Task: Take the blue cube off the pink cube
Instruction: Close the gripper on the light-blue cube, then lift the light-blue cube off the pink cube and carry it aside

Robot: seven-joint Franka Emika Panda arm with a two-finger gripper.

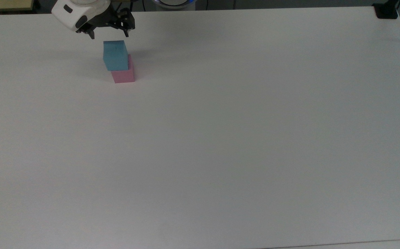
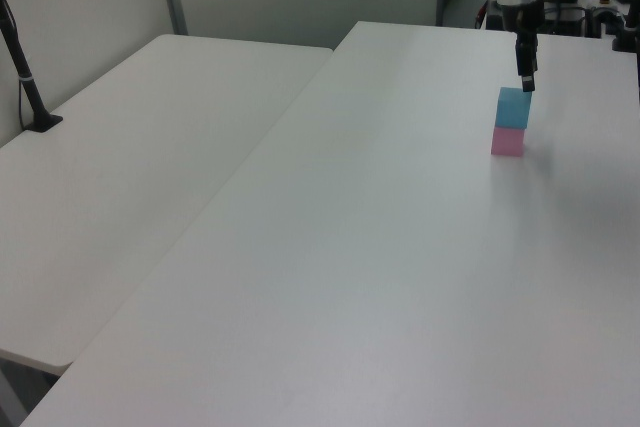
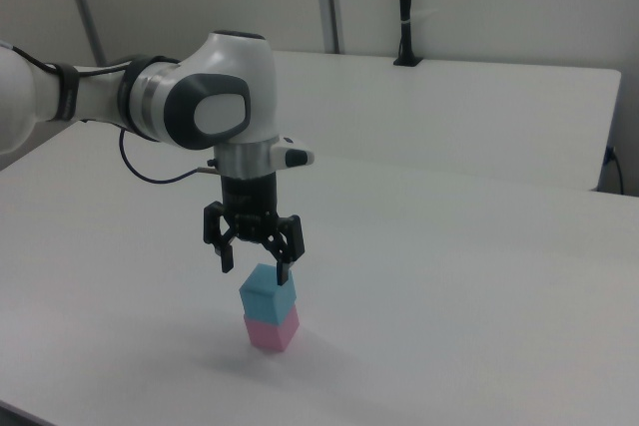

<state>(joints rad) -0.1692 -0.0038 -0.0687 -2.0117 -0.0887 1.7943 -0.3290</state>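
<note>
Directly under the wide-open end effector (image 3: pixel 256 268) sits the blue cube (image 3: pixel 268 292), stacked on the pink cube (image 3: pixel 272 330); fingers straddle above it, not touching.

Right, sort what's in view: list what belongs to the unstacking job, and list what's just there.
Part of the job:
- blue cube, sitting on the pink one
- pink cube, on the table
- gripper, fingers open, just above the blue cube

Just there:
- black post on the neighbouring table
- black clamp at the table corner
</note>
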